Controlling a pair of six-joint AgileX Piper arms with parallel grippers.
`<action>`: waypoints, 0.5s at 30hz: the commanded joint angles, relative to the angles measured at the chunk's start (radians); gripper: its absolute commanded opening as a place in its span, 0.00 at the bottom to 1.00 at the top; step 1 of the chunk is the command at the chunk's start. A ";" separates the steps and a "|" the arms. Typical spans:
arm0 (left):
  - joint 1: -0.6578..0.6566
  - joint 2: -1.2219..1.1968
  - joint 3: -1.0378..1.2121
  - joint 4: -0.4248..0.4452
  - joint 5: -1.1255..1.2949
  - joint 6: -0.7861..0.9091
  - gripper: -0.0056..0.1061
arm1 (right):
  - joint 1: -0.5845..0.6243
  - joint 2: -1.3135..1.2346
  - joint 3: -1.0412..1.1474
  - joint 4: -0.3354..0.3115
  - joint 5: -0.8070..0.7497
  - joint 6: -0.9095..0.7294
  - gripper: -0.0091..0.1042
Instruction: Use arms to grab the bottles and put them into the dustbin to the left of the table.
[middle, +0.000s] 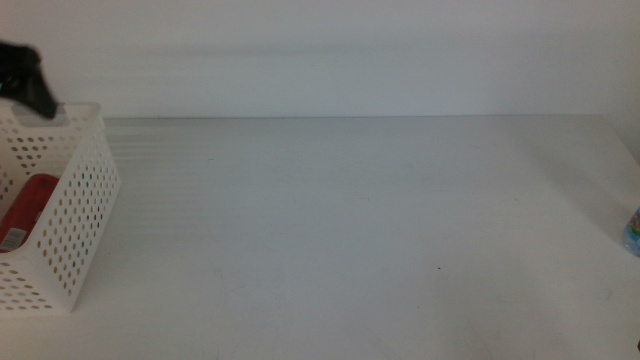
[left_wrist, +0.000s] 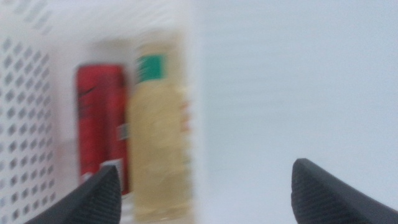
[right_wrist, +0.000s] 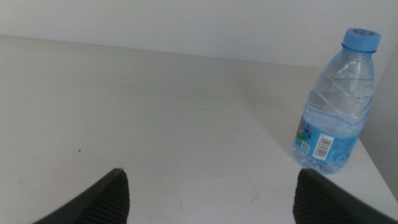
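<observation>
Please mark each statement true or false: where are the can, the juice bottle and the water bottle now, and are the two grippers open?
1. The red can lies inside the dustbin. True.
2. The juice bottle stands on the table. False: it is in the dustbin, beside the can.
3. The blue-capped bottle stands upright on the table. True.
4. The right gripper holds the blue-capped bottle. False: its jaws are open and empty.
5. The left gripper is open. True.
</observation>
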 joint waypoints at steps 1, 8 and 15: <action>-0.052 -0.107 -0.003 -0.060 -0.039 0.028 0.86 | -0.005 -0.027 -0.008 -0.006 -0.073 -0.013 0.76; -0.272 -0.379 0.279 -0.065 -0.355 0.040 0.86 | -0.005 -0.027 -0.008 -0.006 -0.073 -0.013 0.76; -0.461 -0.661 0.610 -0.069 -0.567 0.038 0.86 | -0.005 -0.027 -0.008 -0.006 -0.073 -0.013 0.76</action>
